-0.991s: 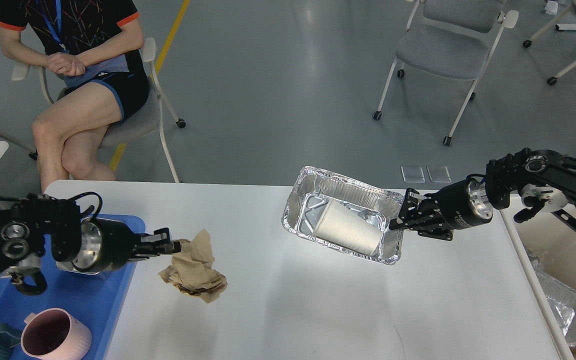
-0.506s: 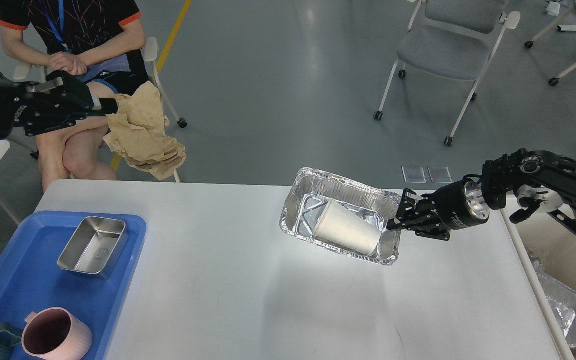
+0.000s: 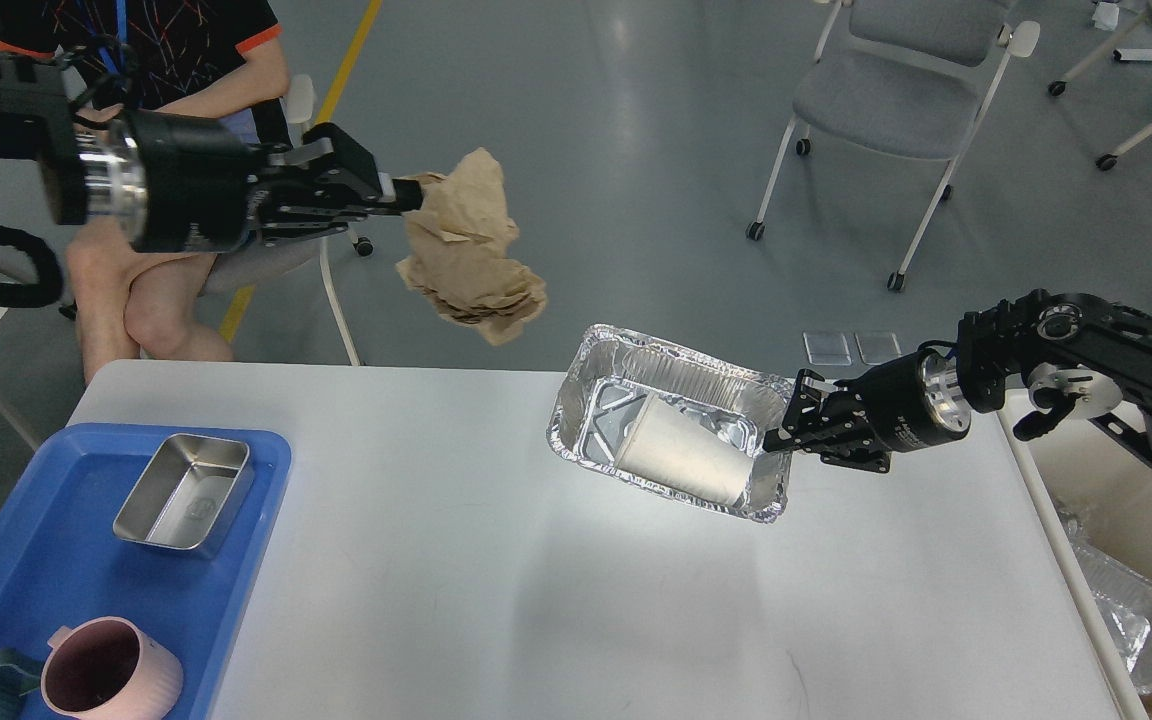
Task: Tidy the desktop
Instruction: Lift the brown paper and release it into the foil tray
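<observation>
The white desktop [image 3: 496, 600] fills the lower view. My left gripper [image 3: 406, 195] is shut on a crumpled brown paper [image 3: 471, 255] and holds it in the air, up and left of the foil tray. My right gripper [image 3: 781, 432] is shut on the right rim of the foil tray [image 3: 671, 375], which hangs tilted above the desktop. A white paper cup [image 3: 681, 458] lies on its side inside the foil tray.
A blue plastic tray [image 3: 26, 580] at the desktop's left holds a small steel box [image 3: 184, 490] and a pink mug [image 3: 111, 670]. A seated person [image 3: 166, 150] is beyond the far left edge. More foil trays [image 3: 1131, 610] lie off the right edge. Chairs stand behind.
My left gripper lifted the brown paper off the desktop, swung up to the far left, and has now carried it rightward toward the foil tray. The foil tray shifted slightly left.
</observation>
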